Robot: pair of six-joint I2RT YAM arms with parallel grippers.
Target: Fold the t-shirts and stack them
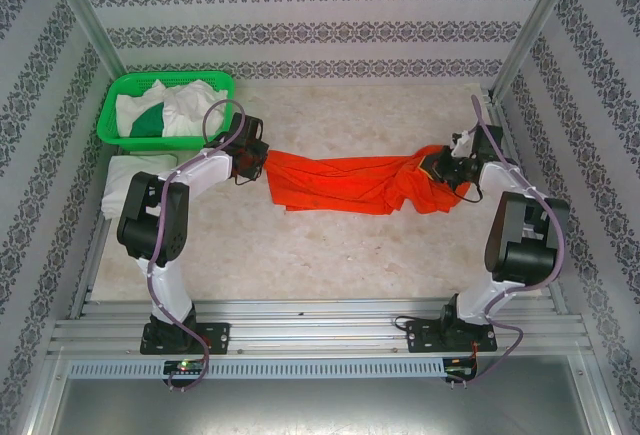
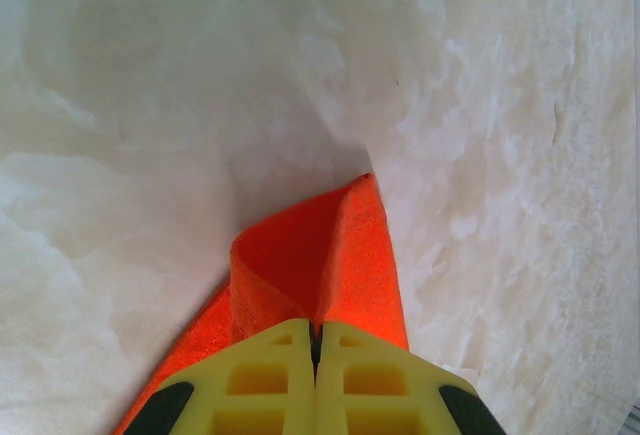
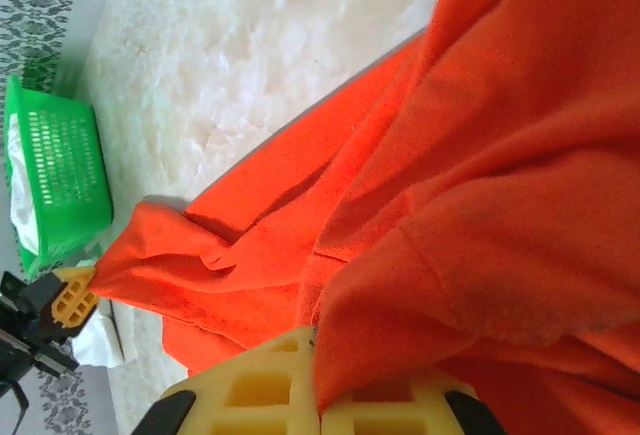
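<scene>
The orange-red t-shirt (image 1: 350, 182) hangs stretched across the middle of the pale, marble-patterned worktop (image 1: 330, 255). It is pulled into a long, rumpled band between the two arms. The left fingers (image 1: 262, 167) are closed on its left end. In the left wrist view, the yellow left fingers (image 2: 315, 333) meet with no gap, pinching a folded corner of the orange-red t-shirt (image 2: 320, 255) that rises to a point above the worktop (image 2: 150, 105).

The right fingers (image 1: 430, 168) are closed on the bunched right end, where the cloth gathers thickest. In the right wrist view, the right fingers (image 3: 313, 345) clamp a thick fold of the orange-red t-shirt (image 3: 480, 185), which drapes in heavy creases. From there the cloth runs away to the left fingers (image 3: 85, 285) at its far tip.

The green plastic mesh basket (image 1: 115, 105) sits at the far left corner of the worktop. It holds crumpled white t-shirts (image 1: 190, 105) and a dark green t-shirt (image 1: 150, 123). Just in front of the basket, beside the left arm, a folded white cloth (image 1: 125, 180) lies flat at the left edge of the worktop. The green plastic mesh basket (image 3: 65, 165) also appears in the right wrist view, with white cloth showing at its open side.
</scene>
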